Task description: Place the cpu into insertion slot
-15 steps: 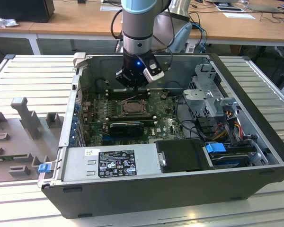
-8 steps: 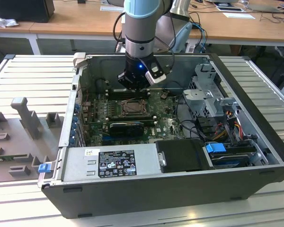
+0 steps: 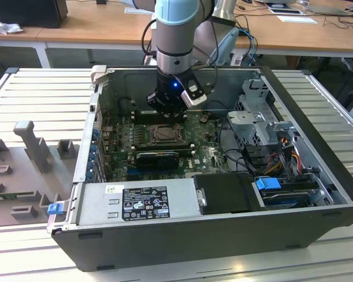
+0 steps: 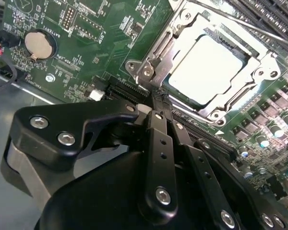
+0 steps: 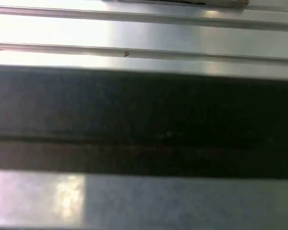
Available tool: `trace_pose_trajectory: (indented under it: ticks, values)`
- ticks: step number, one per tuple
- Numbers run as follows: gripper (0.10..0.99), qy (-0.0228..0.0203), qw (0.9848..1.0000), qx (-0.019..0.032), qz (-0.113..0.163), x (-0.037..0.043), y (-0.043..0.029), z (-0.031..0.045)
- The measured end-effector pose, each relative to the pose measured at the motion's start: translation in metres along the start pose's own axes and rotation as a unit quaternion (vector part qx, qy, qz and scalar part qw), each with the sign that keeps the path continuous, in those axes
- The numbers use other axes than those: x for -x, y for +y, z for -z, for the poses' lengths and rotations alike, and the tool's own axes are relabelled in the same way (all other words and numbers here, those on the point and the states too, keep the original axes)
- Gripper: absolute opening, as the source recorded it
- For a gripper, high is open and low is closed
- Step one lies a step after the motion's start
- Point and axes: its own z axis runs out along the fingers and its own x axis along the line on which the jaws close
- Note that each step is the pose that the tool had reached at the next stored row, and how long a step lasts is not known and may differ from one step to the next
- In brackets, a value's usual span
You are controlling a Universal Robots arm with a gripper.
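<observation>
Above the insertion slot [image 4: 209, 72], cpu [image 4: 206, 69] seated, hangs the tool [image 4: 156, 103], fingers together.

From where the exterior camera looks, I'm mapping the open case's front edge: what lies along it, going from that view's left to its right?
Blue clip → grey power supply with its label → black box → blue tab on the drive bay.

Blurred dark band [image 5: 144, 120] across middle, pale ribbed metal surface [image 5: 144, 28] on both sides.
</observation>
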Motion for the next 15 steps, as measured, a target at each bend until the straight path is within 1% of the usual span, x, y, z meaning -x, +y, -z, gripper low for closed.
trace_pose_trajectory:
  ticks: [2,6,10,12,14,15]
  values:
    - [0.106,0.0002,1.0,-0.0029,0.0,0.0002,-0.0001,-0.0009]
    - [0.106,0.0003,1.0,-0.0035,0.0,0.0001,-0.0003,-0.0031]
    - [0.106,0.0,1.0,0.0024,0.0,0.0007,-0.0002,-0.0034]
    - [0.106,-0.0002,1.0,0.0038,0.0,0.0008,-0.0001,-0.0032]
    - [0.106,-0.0002,1.0,0.0038,0.0,0.001,0.0002,0.0013]
    - [0.106,-0.0001,1.0,0.0037,0.0,0.0011,0.0005,0.0056]
